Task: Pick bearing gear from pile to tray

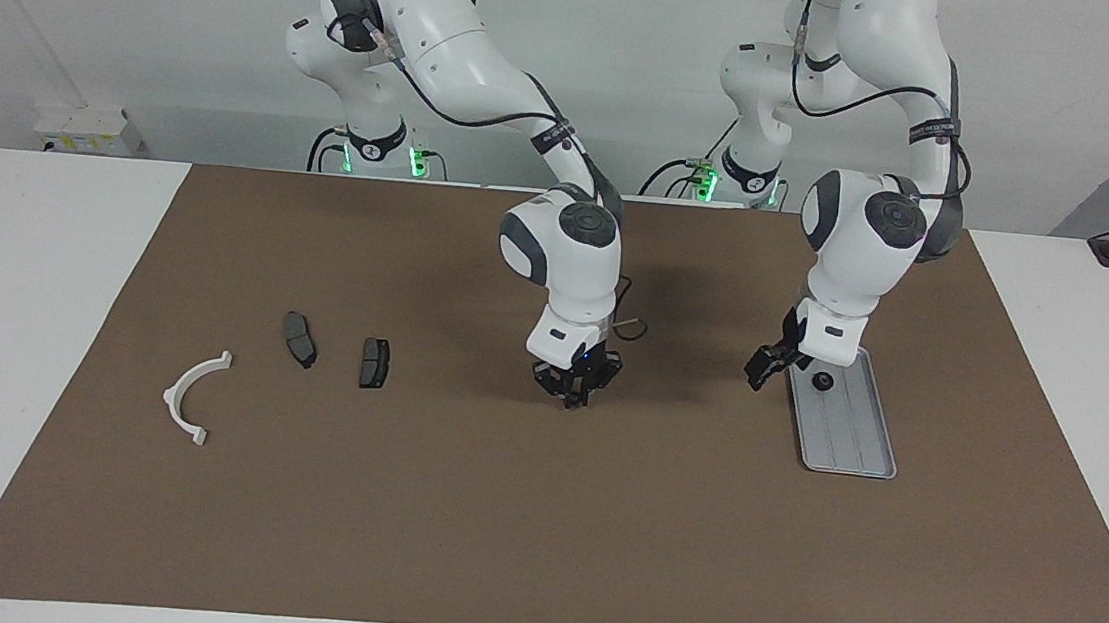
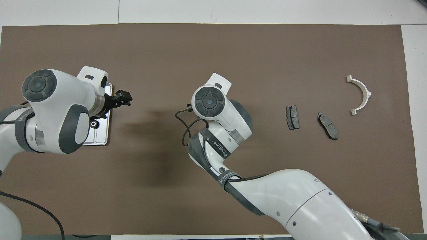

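We count one tray (image 1: pixel 850 428) toward the left arm's end of the worktop (image 1: pixel 13 304), its long axis running from near the robots to far. One white bracket (image 1: pixel 191 395), two brake pads (image 1: pixel 299 338) (image 1: pixel 373 362), and one black bearing gear (image 1: pixel 821 381) on the tray's near end. Left claw (image 1: pixel 760 370) hovers beside the tray, right claw (image 1: pixel 573 385) over mid-mat; the left is empty, but we cannot tell whether it is open or closed, nor can we tell the right's grip.

No readable text; the arm band's (image 2: pixel 218 150) print is illegible.

Bright, even overhead light fills both sharp views, the arms casting soft dark shadows on the matte brown mat (image 1: pixel 497 507), with no glare.
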### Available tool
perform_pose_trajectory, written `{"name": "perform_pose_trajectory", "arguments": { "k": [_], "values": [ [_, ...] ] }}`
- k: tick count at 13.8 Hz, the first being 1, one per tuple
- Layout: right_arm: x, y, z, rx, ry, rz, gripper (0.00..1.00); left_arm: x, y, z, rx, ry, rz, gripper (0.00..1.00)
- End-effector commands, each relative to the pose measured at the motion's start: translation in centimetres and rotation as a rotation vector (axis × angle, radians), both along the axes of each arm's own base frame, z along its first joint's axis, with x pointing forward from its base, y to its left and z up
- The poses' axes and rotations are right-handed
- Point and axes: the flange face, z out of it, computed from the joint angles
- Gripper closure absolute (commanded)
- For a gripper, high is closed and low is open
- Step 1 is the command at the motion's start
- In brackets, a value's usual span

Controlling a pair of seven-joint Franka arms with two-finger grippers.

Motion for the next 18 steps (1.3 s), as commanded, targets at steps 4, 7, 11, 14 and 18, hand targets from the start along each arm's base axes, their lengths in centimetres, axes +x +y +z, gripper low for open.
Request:
{"name": "perform_pose_trajectory", "arguments": {
  "k": [4,7,11,14,18],
  "values": [
    [-0.4,-0.2,-1.2,0.030,-0.008,-0.020,0.53,0.3,-0.6,0.1,-0.002,-0.012,0.015,0.00],
    [-0.5,0.3,-0.2,0.035,0.008,-0.039,0.50,0.2,-2.9,0.5,-0.016,-0.046,0.054,0.00],
    [1.4,-0.1,4.7,0.019,0.021,-0.108,0.47,0.6,-5.2,1.1,-0.021,-0.045,0.041,0.20],
    [4.3,-5.2,11.2,0.007,0.020,-0.192,0.44,2.3,-10.8,1.6,-0.027,-0.011,0.080,0.20],
    [6.6,-13.0,17.8,-0.026,0.018,-0.190,0.39,3.9,-18.4,-0.9,-0.038,-0.005,0.136,0.20]
  ]
}}
